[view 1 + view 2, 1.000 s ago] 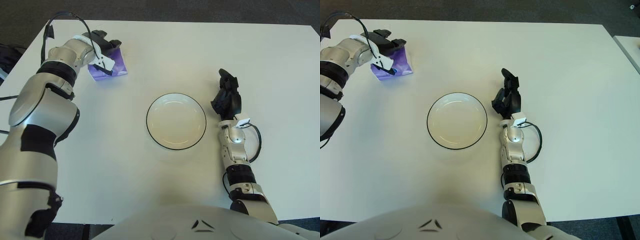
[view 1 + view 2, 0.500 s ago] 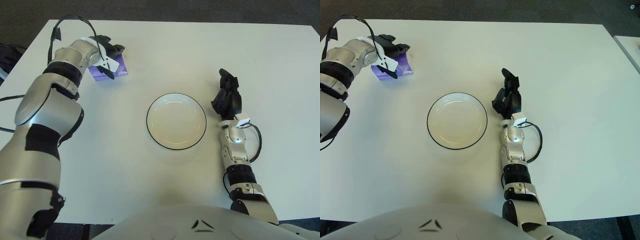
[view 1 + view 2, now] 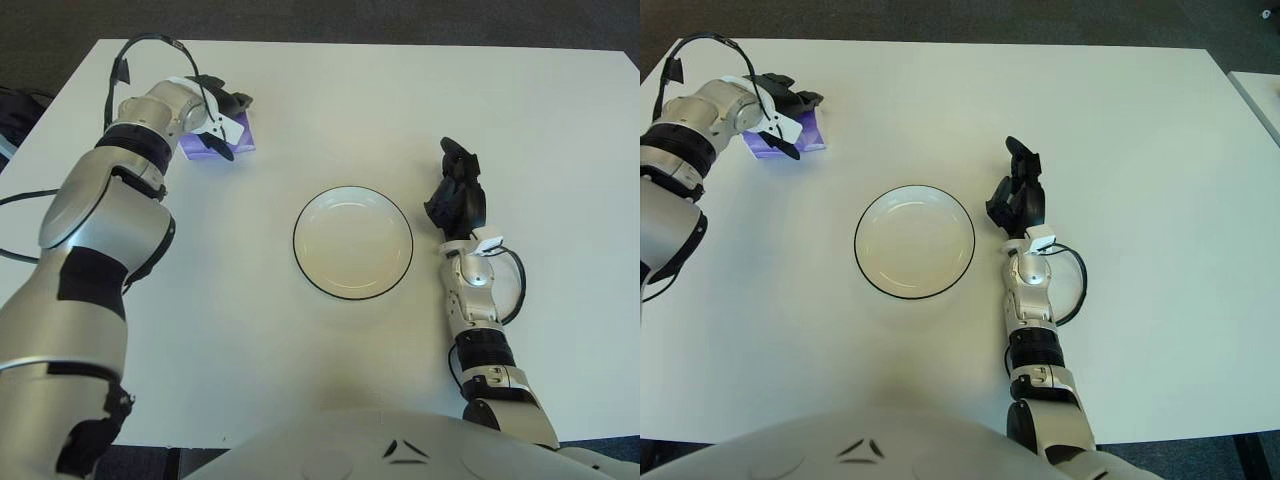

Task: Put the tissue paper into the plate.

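Left robot hand (image 3: pixel 222 112) at far-left area of the white table (image 3: pixel 300 360), fingers over the purple tissue pack (image 3: pixel 232 141). Dark fingers and a white clip-like part cover most of the pack; only its right and lower edges show. Contact looks likely, but whether the fingers actually clamp the pack or just lie on top: can't tell. Pack appears to sit on the table surface, not lifted, though its underside is hidden. A black cable loops up from the left wrist and over the forearm.

Plate (image 3: pixel 352 282): white w/ thin dark rim, near table centre, nothing in it. Well apart from the tissue pack, which lies up and to its left.

Right robot hand (image 3: pixel 456 190) shows just right of the plate, not touching it as far as visible. Dark fingers point away from the robot body, bunched loosely together, holding nothing. Exact finger posture hard to read, dark on dark; reads as relaxed rather than a fist. Whether the palm touches the table: can't tell. Small white tab and a black cable loop at the right wrist.

Robot torso cut off at bottom edge. Left shoulder fills the lower-left corner and hides part of the table's near-left edge. Dark floor beyond the table's far edge.
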